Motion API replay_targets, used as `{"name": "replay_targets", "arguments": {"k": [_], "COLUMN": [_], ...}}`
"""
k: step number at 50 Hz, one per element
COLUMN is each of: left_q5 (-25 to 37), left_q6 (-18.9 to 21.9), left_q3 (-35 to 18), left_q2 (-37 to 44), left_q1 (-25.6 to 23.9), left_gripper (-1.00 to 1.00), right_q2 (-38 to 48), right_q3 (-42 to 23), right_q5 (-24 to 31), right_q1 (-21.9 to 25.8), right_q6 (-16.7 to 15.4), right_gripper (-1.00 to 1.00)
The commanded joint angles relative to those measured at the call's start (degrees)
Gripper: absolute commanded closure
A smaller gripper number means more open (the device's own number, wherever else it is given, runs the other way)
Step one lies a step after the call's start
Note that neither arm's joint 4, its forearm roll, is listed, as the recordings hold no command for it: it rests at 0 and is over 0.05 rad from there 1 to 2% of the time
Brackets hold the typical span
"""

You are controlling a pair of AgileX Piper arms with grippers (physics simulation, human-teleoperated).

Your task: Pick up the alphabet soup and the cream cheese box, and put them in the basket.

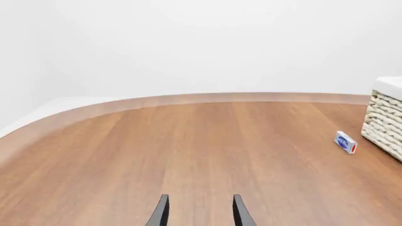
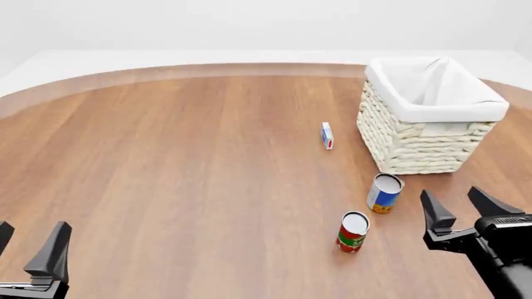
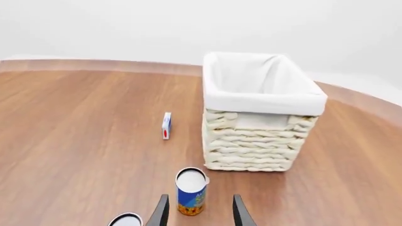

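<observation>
My right pincer (image 2: 455, 210) is hanging released, its jaws spread with nothing between them, over the near right part of the worktop (image 2: 183, 168). My left pincer (image 2: 29, 244) is hanging released too, at the near left corner. The alphabet soup (image 2: 384, 193) is standing upright just ahead of my right pincer — close in front of the basket (image 2: 420, 134), which is sitting toward the far right edge. The cream cheese box (image 2: 327, 135) is standing on edge just left of the basket. A red-and-green can (image 2: 352, 232) is standing nearer the front edge.
</observation>
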Motion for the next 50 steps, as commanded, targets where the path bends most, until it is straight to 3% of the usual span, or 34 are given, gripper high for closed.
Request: {"name": "replay_targets", "arguments": {"k": [1,24,50], "left_q5": [0.0,0.0,0.0], "left_q6": [0.0,0.0,0.0], "left_q3": [0.0,0.0,0.0], "left_q2": [0.0,0.0,0.0], "left_q1": [0.0,0.0,0.0], "left_gripper": [-1.0,-1.0,-1.0], "right_q2": [9.94,24.09,36.32], "right_q3": [-1.09,-2.55,-5.79], "right_q5": [-6.93,-16.66,-22.91], "right_q1": [0.19,0.92,0.93], "right_q6": [0.25,0.46,0.82], "right_gripper": [-1.0,-1.0,-1.0]}}
